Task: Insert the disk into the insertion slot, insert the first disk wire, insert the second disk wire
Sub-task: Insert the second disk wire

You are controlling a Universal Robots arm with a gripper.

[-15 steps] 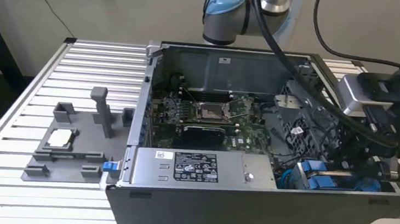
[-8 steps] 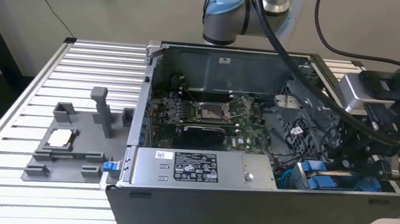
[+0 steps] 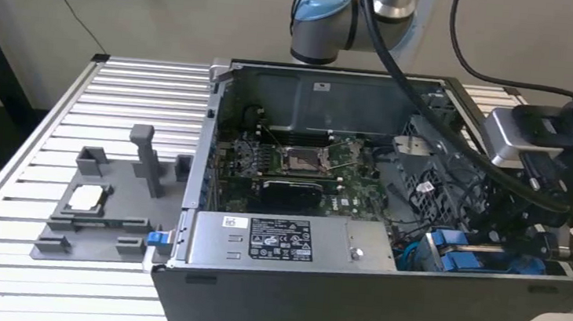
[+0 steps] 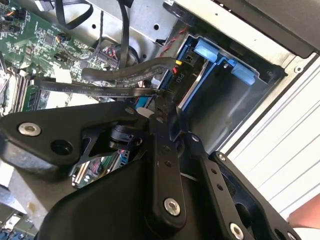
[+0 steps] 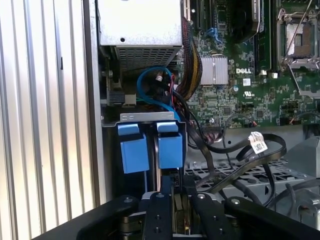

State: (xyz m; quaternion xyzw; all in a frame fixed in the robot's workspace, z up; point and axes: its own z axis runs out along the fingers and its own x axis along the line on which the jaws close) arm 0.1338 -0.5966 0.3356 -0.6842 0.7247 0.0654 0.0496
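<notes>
Position: my gripper [image 3: 515, 238] is lowered into the open computer case [image 3: 357, 301], at the drive cage corner, on the exterior view's right.

Fingers: in both wrist views my fingers [image 5: 160, 200] are drawn together to a narrow gap. In the second wrist view the end of a flat black wire [image 4: 100, 90] meets my fingertips [image 4: 162, 102], and I record them as closed on that end. The rest of the wire trails away from my fingers over the motherboard [image 5: 240, 85].

Disk: the disk [image 5: 170, 147] sits inside the insertion slot [image 5: 150, 117], just ahead of my fingertips in the first wrist view, with its blue end tab facing outward. A second blue carrier [image 5: 132, 150] stands just beside it in the same cage, a little further to one side of my fingers.

Surroundings: beyond the cage, further from my fingers, a blue cable [image 5: 145, 80] loops beneath the grey power supply box [image 5: 140, 25]. Loose black cables lie near my fingers on the case floor.

Outside the case, well apart from my fingers, a grey fixture [image 3: 101, 221] rests on the slatted table [image 3: 8, 205]
</notes>
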